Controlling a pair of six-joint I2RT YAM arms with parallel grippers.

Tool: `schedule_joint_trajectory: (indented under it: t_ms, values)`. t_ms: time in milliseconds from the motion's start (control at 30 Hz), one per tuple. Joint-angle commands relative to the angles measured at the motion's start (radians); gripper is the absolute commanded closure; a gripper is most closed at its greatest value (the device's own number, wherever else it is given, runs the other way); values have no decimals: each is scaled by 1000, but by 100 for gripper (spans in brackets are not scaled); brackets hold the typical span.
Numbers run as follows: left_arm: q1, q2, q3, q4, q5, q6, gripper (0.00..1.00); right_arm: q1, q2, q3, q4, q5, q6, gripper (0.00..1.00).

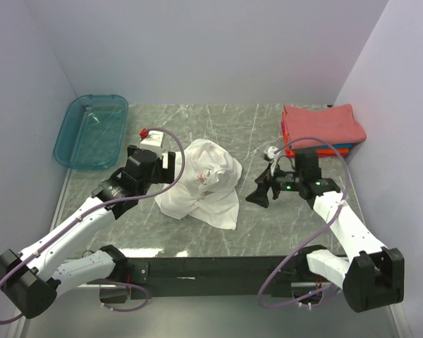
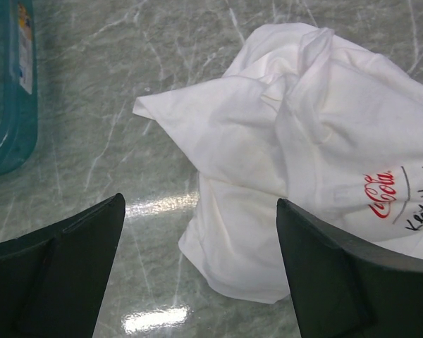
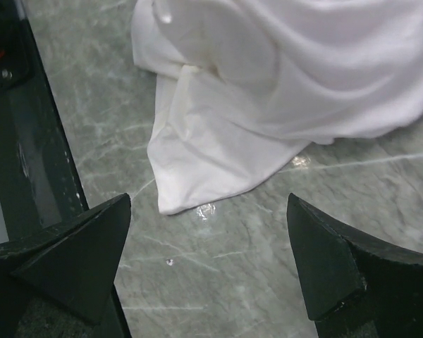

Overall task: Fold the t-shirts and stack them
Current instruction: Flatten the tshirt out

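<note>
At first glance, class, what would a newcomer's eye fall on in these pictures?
A crumpled white tee with red Coca-Cola lettering lies heaped mid-table, between the left gripper and right gripper, both open and empty. At the far right sits a stack of folded tees, coral-red on top; a teal bin lies far left.

The jaws of the left gripper (image 2: 200, 204) are black. Ahead of them the t-shirt (image 2: 303, 141) is plain white, with red looping script and black handwriting near the right jaw. Beyond the left jaw the bin (image 2: 7, 105) is translucent teal. Under the black jaws of the right gripper (image 3: 209, 201) the table (image 3: 268, 239) is grey-green marble with pale veins. Well behind those jaws, the folded stack (image 1: 323, 121) is coral-red on top; the thin edges beneath look orange and blue.
</note>
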Motion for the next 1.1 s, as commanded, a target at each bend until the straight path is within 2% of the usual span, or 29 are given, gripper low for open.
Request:
schedule_joint_trajectory:
  t_ms: [0,233,467,733,1067]
  values:
    - [1,-47,-13,39,-84,12,5,109,31,-6,49,74,-58,4]
    - [11,-98,-29,60,-101,13,5,362,125,-14,14,282,-228,7]
    - [18,-101,-29,56,-100,10,5,570,189,-31,12,497,-328,8]
    - [23,-118,-35,60,-101,7,5,675,314,-1,29,621,-337,15]
    - [23,-126,-36,60,-95,5,6,737,381,6,19,663,-345,28]
